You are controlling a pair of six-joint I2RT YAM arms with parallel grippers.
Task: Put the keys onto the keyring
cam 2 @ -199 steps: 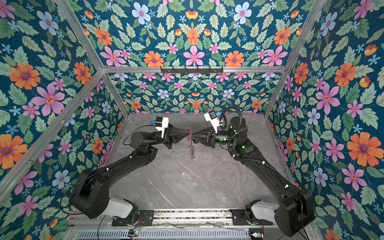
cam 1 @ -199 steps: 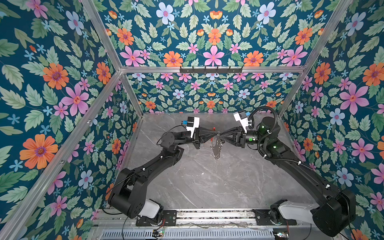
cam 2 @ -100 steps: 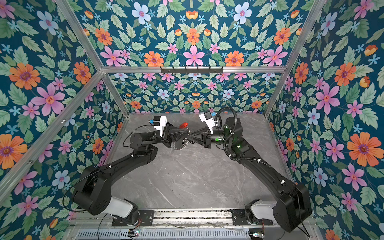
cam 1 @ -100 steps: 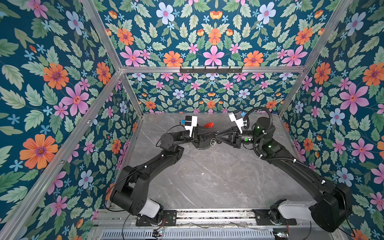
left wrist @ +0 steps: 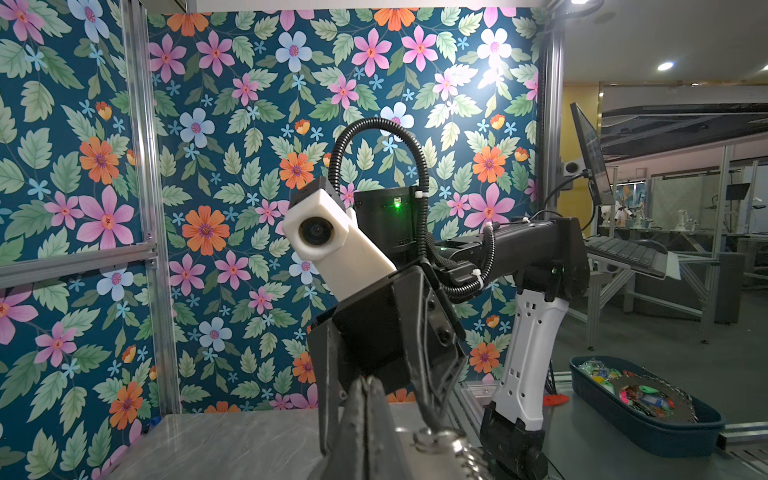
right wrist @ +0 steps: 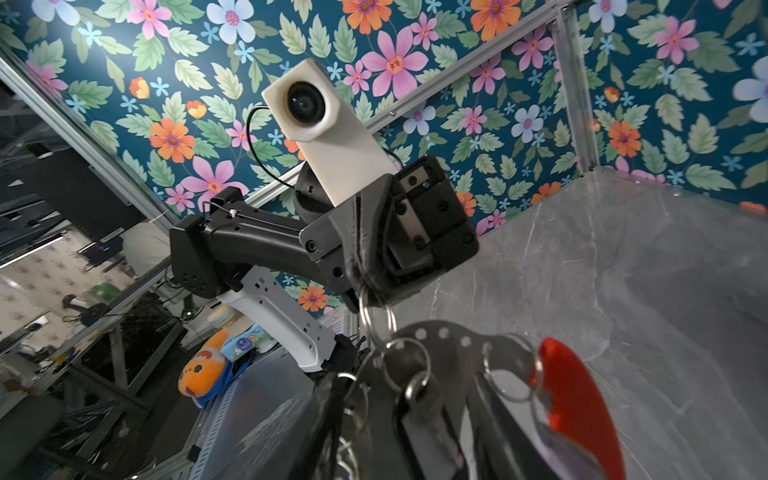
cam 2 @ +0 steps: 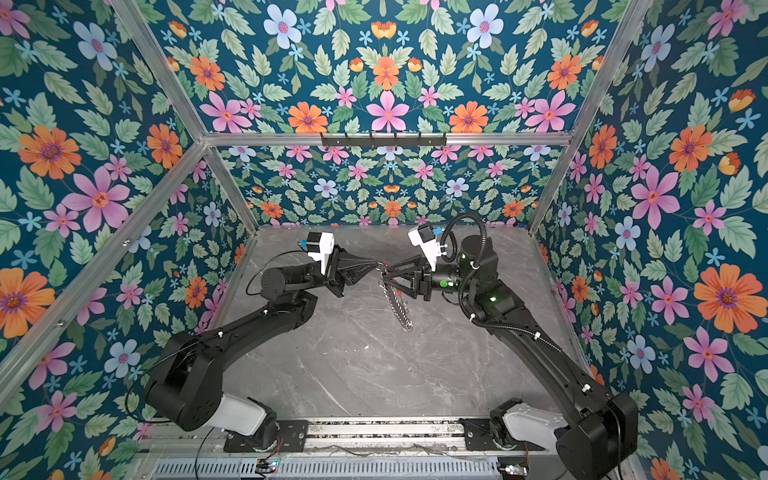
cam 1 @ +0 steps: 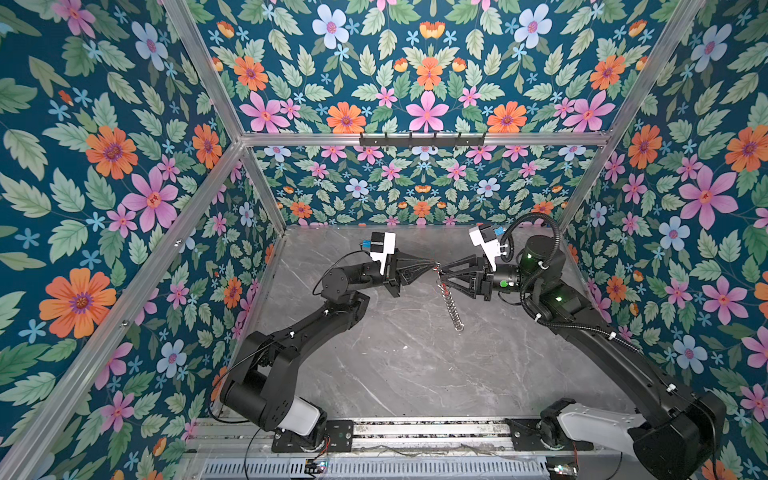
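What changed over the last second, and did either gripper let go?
Half a second ago the right gripper had pushed in toward the left gripper, keyring bunched up between them. Now it has backed off rightward, jaws apart, and the keyring hangs in a string again. The left gripper stayed put, shut on a ring.

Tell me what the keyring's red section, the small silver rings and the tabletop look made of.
Red section of the keyring: likely plastic, glossy, opaque, smooth moulded curve. Small silver rings: metal, probably steel wire, bright reflective glints. Tabletop: stone or stone-look laminate, grey with pale veins; which, I can't tell.
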